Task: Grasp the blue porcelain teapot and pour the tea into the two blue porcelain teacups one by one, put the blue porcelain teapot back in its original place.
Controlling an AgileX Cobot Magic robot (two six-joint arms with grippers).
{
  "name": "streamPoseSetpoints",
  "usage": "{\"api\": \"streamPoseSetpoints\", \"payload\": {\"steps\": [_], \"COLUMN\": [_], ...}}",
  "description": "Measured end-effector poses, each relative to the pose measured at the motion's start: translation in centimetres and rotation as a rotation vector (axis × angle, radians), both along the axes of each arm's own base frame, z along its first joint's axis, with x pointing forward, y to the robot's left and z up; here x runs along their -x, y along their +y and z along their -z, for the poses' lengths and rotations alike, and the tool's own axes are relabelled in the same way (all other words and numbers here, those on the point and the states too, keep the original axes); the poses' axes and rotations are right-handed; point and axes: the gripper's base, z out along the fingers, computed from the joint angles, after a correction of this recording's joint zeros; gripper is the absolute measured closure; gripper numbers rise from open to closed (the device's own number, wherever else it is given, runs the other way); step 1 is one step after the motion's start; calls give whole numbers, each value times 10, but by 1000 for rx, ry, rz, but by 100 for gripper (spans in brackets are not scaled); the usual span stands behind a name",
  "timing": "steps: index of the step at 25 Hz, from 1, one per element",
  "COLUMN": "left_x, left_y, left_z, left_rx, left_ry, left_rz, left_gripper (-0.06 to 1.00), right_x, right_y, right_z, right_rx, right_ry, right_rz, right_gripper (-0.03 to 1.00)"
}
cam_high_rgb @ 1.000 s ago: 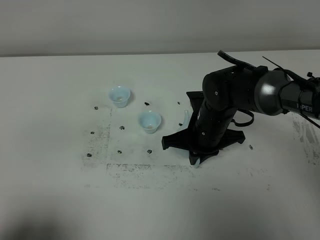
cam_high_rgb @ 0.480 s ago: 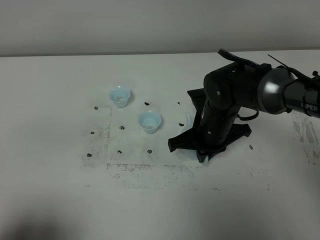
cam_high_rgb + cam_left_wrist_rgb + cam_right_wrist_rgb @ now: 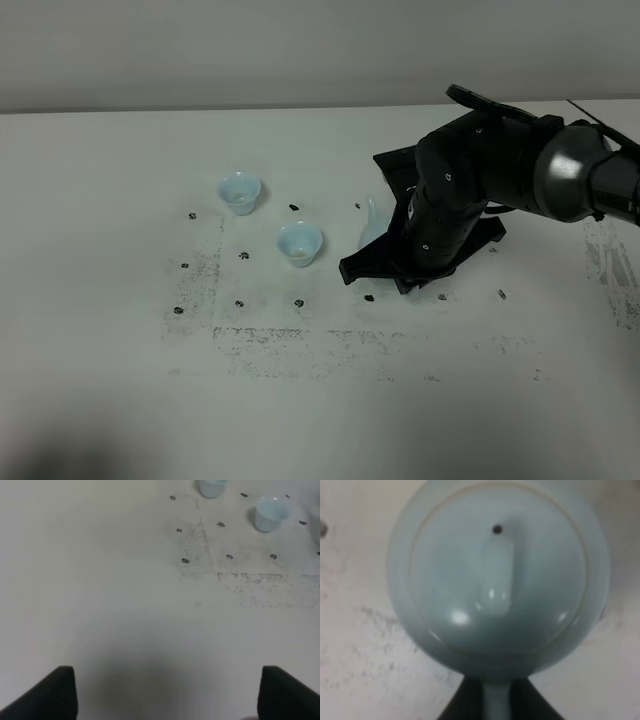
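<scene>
The right pincer (image 3: 496,702), clamped on the blue porcelain teapot (image 3: 495,575) by its handle, has risen over the last second. The pot seems clear of the counter (image 3: 120,380), toward its right edge. The far teacup (image 3: 239,192) and near teacup (image 3: 299,243) await pouring.

Looking straight down on the blue porcelain teapot (image 3: 435,645), it fills most of the view. lid (image 3: 440,580) on, oblong knob (image 3: 496,577) centred, small vent hole (image 3: 497,529) just past one end. My right gripper (image 3: 496,702) pinches the handle (image 3: 495,707), dark fingers (image 3: 462,709) on either side. Speckled white table (image 3: 355,645) underneath.
</scene>
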Motion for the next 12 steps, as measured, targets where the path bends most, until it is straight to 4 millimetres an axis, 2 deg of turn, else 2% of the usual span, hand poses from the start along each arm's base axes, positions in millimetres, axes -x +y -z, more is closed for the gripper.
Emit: {"api": "streamPoseSetpoints", "payload": {"steps": [4,8,12], "left_x": [0,0,0], "left_y": [0,0,0], "left_z": [0,0,0], "left_rx": [0,0,0], "left_ry": [0,0,0], "left_rz": [0,0,0], "left_gripper": [24,24,24], "right_x": [1,0,-13], "right_y": [-4,-5,1], "right_z": [-15,-21,-42], "right_rx": [28,73,81], "right_ry": [-54,-68,-132], "right_rz": [-67,-207,-313], "right_gripper": [92,92,92]}}
